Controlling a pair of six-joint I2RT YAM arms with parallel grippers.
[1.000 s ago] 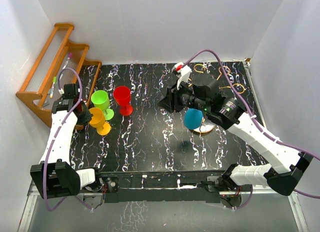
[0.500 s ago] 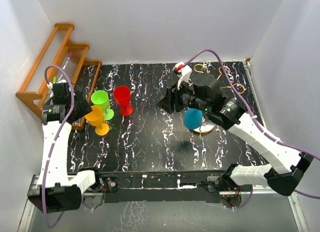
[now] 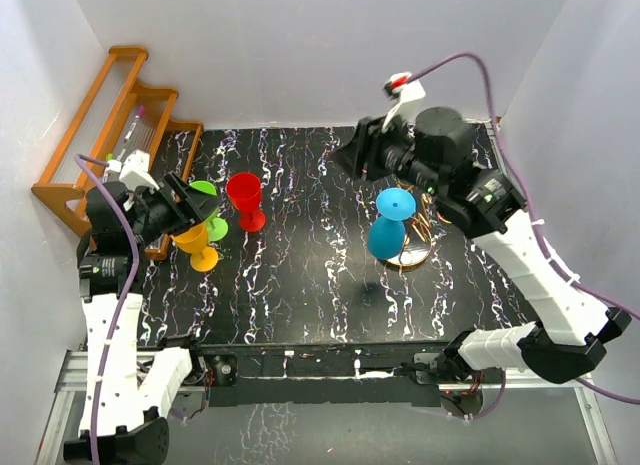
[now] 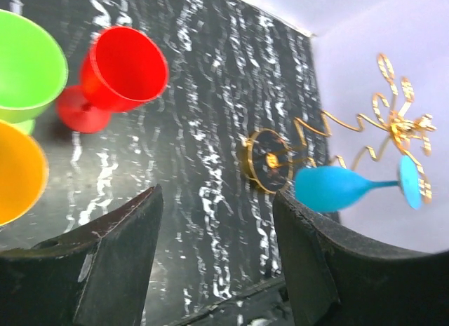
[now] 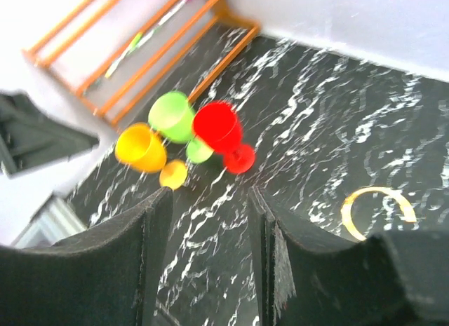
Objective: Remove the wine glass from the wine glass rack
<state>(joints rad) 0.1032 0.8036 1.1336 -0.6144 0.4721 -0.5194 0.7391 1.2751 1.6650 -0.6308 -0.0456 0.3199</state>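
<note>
A blue wine glass [image 3: 387,237] hangs upside down by its foot from the gold wire wine glass rack [image 3: 428,233] on the right of the black marbled table. The left wrist view shows this blue glass [image 4: 335,188] below the rack's curled arms [image 4: 396,126], with the round base [image 4: 268,162] beside it. My right gripper [image 3: 350,155] is open and empty, up and behind the glass. My left gripper [image 3: 187,207] is open and empty at the far left, over the standing glasses. Nothing lies between either pair of fingers.
Orange [image 3: 196,241], green [image 3: 207,197] and red [image 3: 245,200] glasses stand upright together at the left. Behind them an orange-brown wooden stepped shelf [image 3: 105,135] leans against the left wall. White walls close in the table on three sides.
The left gripper opened off the orange glass and rose. The right gripper opened wider and rose toward the back, uncovering the blue glass's foot.
</note>
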